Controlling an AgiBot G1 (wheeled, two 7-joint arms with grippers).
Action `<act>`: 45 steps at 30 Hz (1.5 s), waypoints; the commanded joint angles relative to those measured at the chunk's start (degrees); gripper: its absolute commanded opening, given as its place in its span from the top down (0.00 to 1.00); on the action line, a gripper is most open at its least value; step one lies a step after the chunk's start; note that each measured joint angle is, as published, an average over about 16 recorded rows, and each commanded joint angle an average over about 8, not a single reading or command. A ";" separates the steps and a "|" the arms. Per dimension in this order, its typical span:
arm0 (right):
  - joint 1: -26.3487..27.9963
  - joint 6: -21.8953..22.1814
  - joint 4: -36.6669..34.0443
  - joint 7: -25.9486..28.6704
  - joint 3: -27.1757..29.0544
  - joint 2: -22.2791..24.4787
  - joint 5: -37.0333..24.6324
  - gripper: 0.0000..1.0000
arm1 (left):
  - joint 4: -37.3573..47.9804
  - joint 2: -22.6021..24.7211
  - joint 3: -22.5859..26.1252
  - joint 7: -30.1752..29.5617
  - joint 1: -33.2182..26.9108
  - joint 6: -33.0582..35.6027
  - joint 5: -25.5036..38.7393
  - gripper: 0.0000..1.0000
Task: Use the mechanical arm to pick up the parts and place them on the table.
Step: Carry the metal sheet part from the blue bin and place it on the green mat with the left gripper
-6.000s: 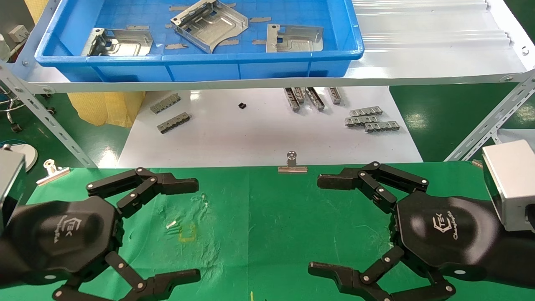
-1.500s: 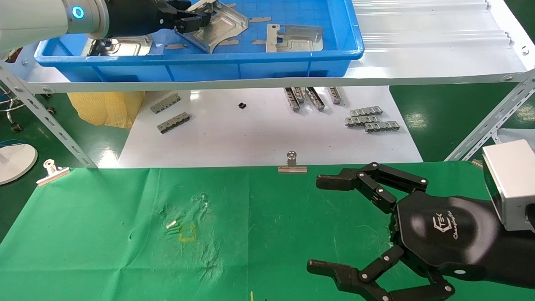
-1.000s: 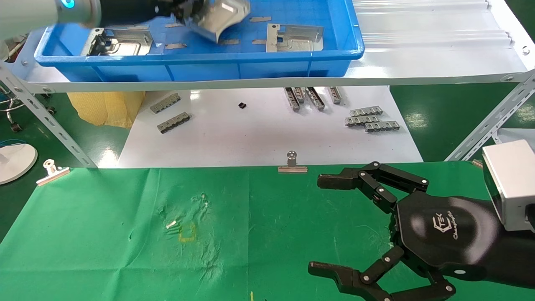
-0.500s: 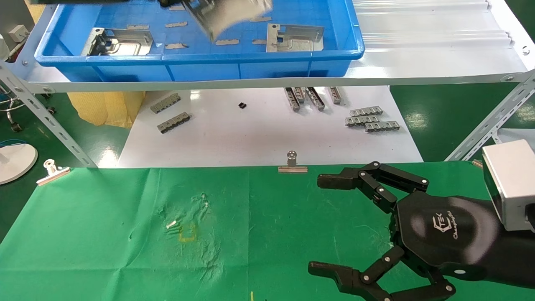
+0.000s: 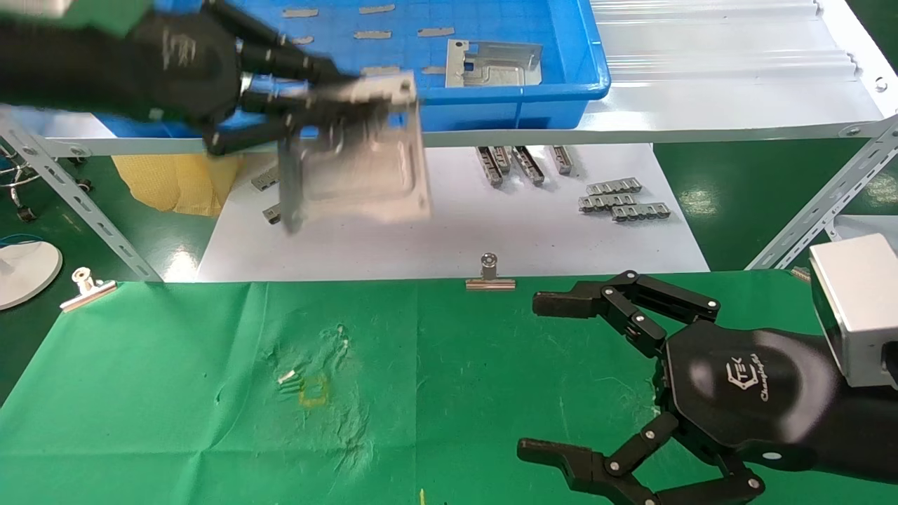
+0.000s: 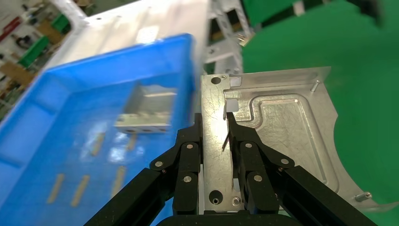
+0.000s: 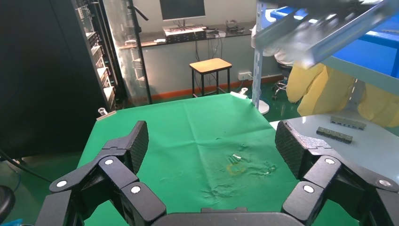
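While our left gripper (image 5: 330, 105) pinches one shiny part (image 5: 358, 165) by its top edge, the part hangs in the air, in front of the white shelf (image 5: 701, 105) and above the white board (image 5: 449, 231). Both fingers (image 6: 190, 150) press tight on a bent-up strip of the plate. Behind it sits the blue bin (image 5: 491, 105), with two more parts (image 5: 494, 63) inside and several thin grey slivers (image 5: 372, 10). Our right gripper (image 5: 530, 375) rests over the green table (image 5: 210, 393) with its fingers spread wide, holding nothing. We count at least three binder clips (image 5: 490, 275) on the cloth edge.
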 commanded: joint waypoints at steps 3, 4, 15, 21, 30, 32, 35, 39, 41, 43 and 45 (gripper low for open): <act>0.00 0.00 0.00 0.00 0.00 0.00 0.00 0.00 | -11.14 -5.84 5.28 -1.34 4.39 -0.13 -5.98 1.00; 0.00 0.00 0.00 0.00 0.00 0.00 0.00 0.00 | -12.97 -7.15 6.84 -1.58 5.33 -0.31 -6.91 1.00; 0.00 0.00 0.00 0.00 -0.01 0.00 0.00 0.00 | -13.14 -8.28 20.65 8.81 11.49 -1.23 -3.82 1.00; 0.00 0.00 0.00 0.00 -0.01 0.00 0.01 0.00 | -4.71 -4.98 23.37 13.47 14.08 -3.14 -4.27 1.00; 0.00 0.00 0.00 -0.01 -0.01 0.00 0.01 0.00 | 6.12 0.21 23.23 20.35 15.34 -6.47 -4.36 0.63; 0.00 0.00 0.00 -0.01 -0.01 0.00 0.01 0.00 | 7.97 1.18 23.37 21.40 15.19 -6.91 -4.03 0.38; 0.00 0.01 0.00 -0.01 -0.01 0.01 0.01 0.00 | 10.76 2.31 23.36 22.37 14.86 -7.42 -3.89 0.04; 0.00 0.01 0.00 -0.01 -0.02 0.01 0.01 0.00 | 13.96 3.30 23.17 23.33 14.53 -6.97 -4.17 0.00; 0.00 0.01 0.00 -0.01 -0.02 0.01 0.01 0.00 | 15.06 3.70 23.25 24.00 14.43 -6.17 -4.12 0.00; 0.00 0.01 0.00 -0.01 -0.02 0.01 0.01 0.00 | 16.09 4.00 23.21 24.55 14.33 -5.20 -4.27 0.00; 0.00 0.01 0.00 -0.01 -0.02 0.01 0.01 0.00 | 16.94 4.15 23.07 25.06 14.15 -4.22 -4.57 0.00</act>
